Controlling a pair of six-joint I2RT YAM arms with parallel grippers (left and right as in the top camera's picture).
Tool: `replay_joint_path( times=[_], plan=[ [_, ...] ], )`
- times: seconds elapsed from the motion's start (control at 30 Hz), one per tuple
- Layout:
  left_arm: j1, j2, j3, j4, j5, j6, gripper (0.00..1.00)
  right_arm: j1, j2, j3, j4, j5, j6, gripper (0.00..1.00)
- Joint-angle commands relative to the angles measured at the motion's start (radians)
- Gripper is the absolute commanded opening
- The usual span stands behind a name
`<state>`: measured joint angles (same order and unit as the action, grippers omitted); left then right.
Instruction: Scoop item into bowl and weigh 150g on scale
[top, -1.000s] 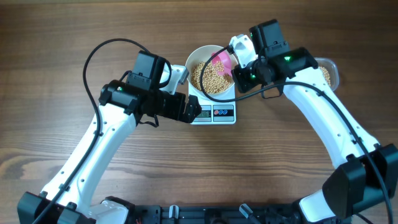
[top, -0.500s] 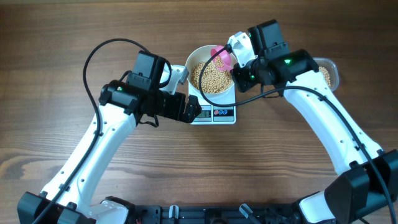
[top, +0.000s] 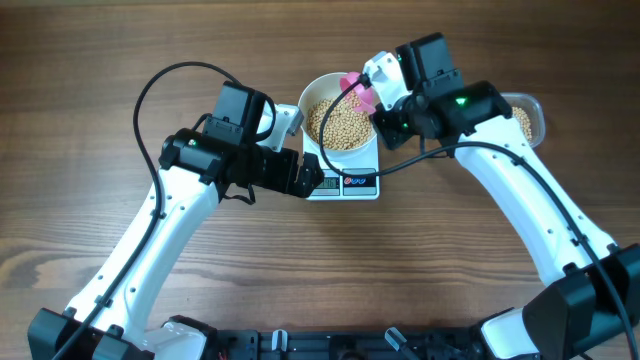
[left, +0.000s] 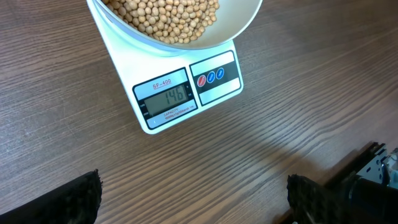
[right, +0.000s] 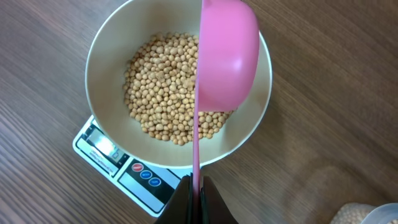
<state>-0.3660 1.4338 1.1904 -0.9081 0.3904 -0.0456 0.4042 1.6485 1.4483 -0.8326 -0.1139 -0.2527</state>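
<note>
Container (top: 531, 113) partly under right arm (top: 530, 197), pink scoop (right: 227, 56) over bowl (right: 104, 68)

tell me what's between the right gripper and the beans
The pink scoop: the right gripper is shut on its handle and its cup hangs over the beans, seen in the right wrist view.

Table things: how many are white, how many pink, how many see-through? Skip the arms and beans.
White: 2, the bowl and the scale
Pink: 1, the scoop
See-through: 1, the container
Total: 4
</note>
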Motion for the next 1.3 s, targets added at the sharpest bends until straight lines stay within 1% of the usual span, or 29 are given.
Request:
replay_joint_path(
  times=[0.0, 0.07, 0.13, 0.23, 0.3, 0.57, 0.73, 1.27],
  plan=[
    [0.000, 0.004, 0.005, 0.002, 0.010, 0.015, 1.00, 0.018, -0.018, 0.025, 0.006, 0.026, -0.027, 0.04],
    [0.000, 0.004, 0.005, 0.002, 0.010, 0.015, 1.00, 0.018, -0.018, 0.025, 0.005, 0.006, -0.021, 0.04],
    [0.000, 0.004, 0.005, 0.002, 0.010, 0.015, 1.00, 0.018, -0.018, 0.025, 0.004, -0.010, 0.021, 0.04],
    [0.000, 0.004, 0.005, 0.002, 0.009, 0.015, 1.00, 0.015, -0.018, 0.025, 0.001, -0.092, 0.033, 0.04],
    [0.000, 0.004, 0.005, 0.002, 0.010, 0.015, 1.00, 0.007, -0.018, 0.025, 0.000, -0.131, 0.070, 0.04],
    [0.000, 0.004, 0.005, 0.002, 0.009, 0.015, 1.00, -0.051, -0.018, 0.025, -0.016, -0.209, 0.151, 0.04],
    [0.000, 0.004, 0.005, 0.002, 0.010, 0.015, 1.00, -0.098, -0.018, 0.025, -0.024, -0.280, 0.152, 0.04],
    [0.000, 0.004, 0.005, 0.002, 0.010, 0.015, 1.00, -0.105, -0.018, 0.025, 0.013, -0.280, 0.174, 0.04]
  ],
)
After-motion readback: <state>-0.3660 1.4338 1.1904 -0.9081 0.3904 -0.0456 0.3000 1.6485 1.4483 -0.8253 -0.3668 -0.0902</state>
